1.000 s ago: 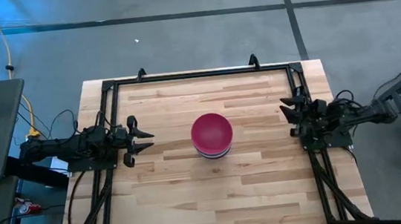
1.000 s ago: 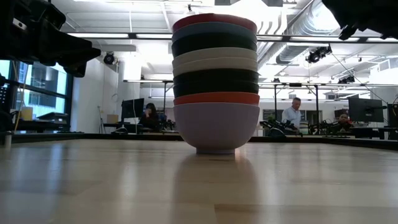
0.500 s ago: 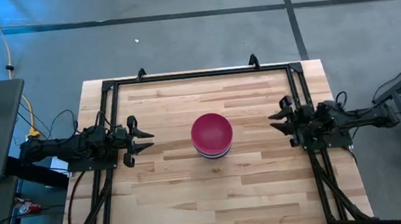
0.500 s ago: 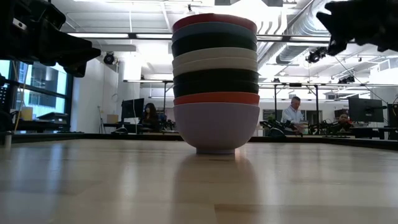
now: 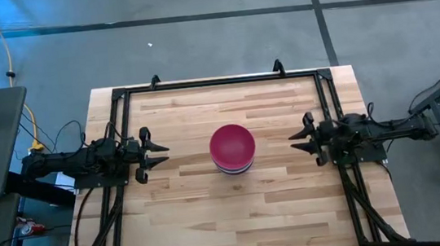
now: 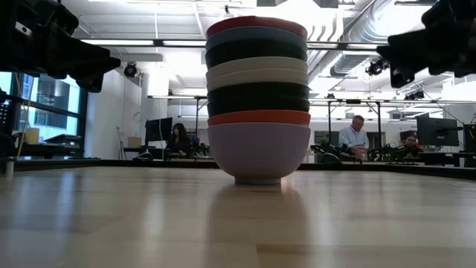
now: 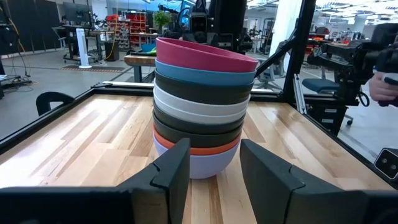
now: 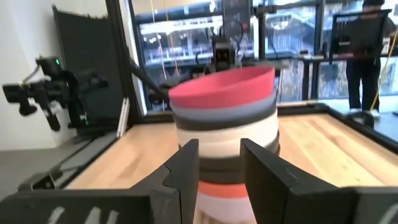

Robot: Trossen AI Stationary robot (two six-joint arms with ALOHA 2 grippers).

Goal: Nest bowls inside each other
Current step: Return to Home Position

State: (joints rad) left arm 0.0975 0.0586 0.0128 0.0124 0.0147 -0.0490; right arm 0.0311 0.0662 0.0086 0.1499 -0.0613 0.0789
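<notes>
Bowls (image 5: 232,148) stacked — only magenta visible from above — left gripper (image 5: 164,154) and right gripper (image 5: 297,141) jaws spread.

The bowls (image 5: 232,148) were stacked at the counter's (image 5: 214,222) middle, set between the left gripper (image 5: 165,155) and the right gripper (image 5: 294,141).

The bowls (image 7: 202,118) are smooth plastic with a soft sheen. Beneath the bowls, the table (image 5: 213,214) is pale strip-laminated wood, sealed and faintly glossy. Farther out from the bowls, the black frame (image 5: 216,82) looks like matt metal.
</notes>
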